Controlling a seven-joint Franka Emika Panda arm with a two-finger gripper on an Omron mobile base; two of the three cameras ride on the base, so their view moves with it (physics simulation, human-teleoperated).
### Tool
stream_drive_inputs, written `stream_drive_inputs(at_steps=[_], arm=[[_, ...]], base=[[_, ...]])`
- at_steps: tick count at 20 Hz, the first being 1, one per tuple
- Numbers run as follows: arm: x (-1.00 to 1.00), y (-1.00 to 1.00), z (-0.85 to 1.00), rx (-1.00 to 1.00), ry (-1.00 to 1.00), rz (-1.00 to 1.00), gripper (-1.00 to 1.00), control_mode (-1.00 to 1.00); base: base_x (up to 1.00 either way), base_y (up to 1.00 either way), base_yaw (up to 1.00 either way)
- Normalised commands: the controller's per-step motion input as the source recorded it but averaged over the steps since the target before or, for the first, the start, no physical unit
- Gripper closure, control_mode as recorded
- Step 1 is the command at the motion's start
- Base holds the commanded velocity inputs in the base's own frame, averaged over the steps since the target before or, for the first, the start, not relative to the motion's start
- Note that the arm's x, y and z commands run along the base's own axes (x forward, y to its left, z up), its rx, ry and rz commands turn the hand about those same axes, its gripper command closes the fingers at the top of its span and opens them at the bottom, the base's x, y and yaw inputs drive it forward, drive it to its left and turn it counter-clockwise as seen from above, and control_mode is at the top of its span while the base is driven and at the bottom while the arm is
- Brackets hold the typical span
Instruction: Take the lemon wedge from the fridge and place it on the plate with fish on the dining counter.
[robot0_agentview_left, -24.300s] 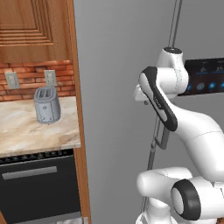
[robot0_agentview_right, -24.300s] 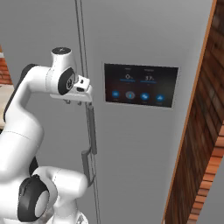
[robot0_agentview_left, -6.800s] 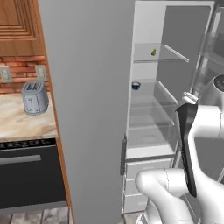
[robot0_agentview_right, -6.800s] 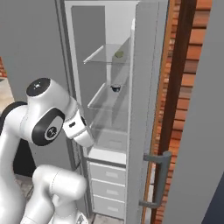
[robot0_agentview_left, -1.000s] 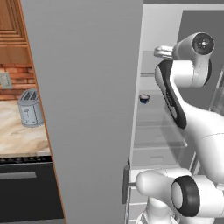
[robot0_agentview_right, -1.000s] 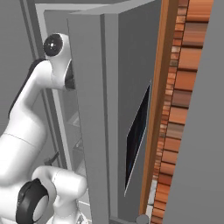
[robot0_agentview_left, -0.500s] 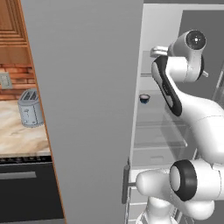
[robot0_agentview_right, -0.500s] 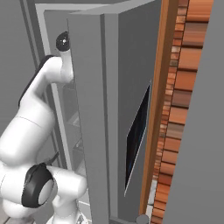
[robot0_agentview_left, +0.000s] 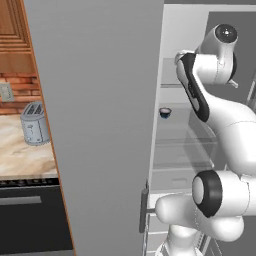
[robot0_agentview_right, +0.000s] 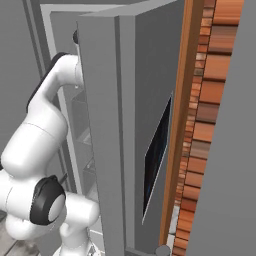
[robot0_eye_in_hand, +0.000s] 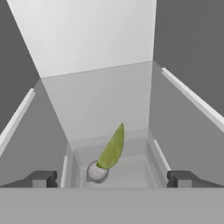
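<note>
Lemon wedge (robot0_eye_in_hand: 112, 148) on fridge (robot0_eye_in_hand: 100, 105) shelf, tip pointing away, claw (robot0_eye_in_hand: 112, 178) wide open, empty

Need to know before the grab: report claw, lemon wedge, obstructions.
Claw open, empty, inside the fridge. Lemon wedge ahead between the fingertips, on the glass shelf, untouched. Small pale round thing touching its near end; otherwise nothing in the way.

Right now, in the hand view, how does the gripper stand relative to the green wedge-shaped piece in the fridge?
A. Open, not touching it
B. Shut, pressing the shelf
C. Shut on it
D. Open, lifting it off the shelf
A: the gripper has its fingertips spread wide, with the green wedge lying apart beyond them on the shelf.
</note>
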Motion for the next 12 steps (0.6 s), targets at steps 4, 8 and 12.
stream_drive_inputs(at_steps=[4,8,12], arm=[[0.04,0.00,-0.08,0.00,0.00,0.00,-1.00,-1.00],[0.20,0.00,-0.11,0.00,0.00,0.00,-1.00,-1.00],[0.17,0.00,-0.12,0.00,0.00,0.00,-1.00,-1.00]], base=[[0.00,0.00,0.00],[0.00,0.00,0.00],[0.00,0.00,0.00]])
